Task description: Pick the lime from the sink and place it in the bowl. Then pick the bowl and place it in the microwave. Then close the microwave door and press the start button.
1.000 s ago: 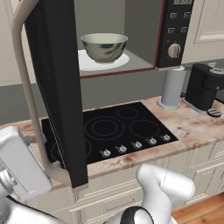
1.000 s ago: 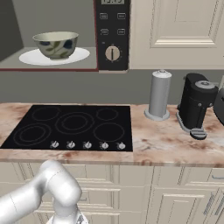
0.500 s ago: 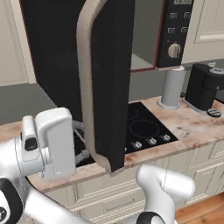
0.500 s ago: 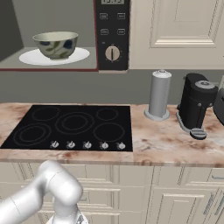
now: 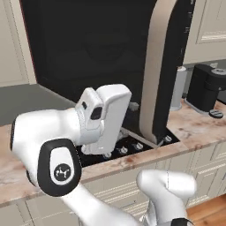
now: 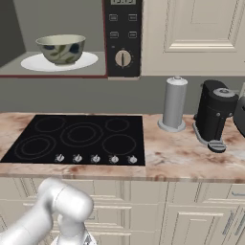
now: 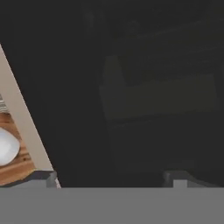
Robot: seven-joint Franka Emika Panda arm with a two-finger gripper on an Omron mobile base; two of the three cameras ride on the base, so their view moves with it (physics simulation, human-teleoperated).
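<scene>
Microwave door swung much further toward shut than a second ago, dark glass right before spread, empty jaws. Bowl already on white plate inside microwave. Next: latching, start button.

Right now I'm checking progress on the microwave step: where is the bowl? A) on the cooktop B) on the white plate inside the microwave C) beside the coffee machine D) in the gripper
B: in the right base view the bowl sits on the white plate inside the microwave.
</scene>
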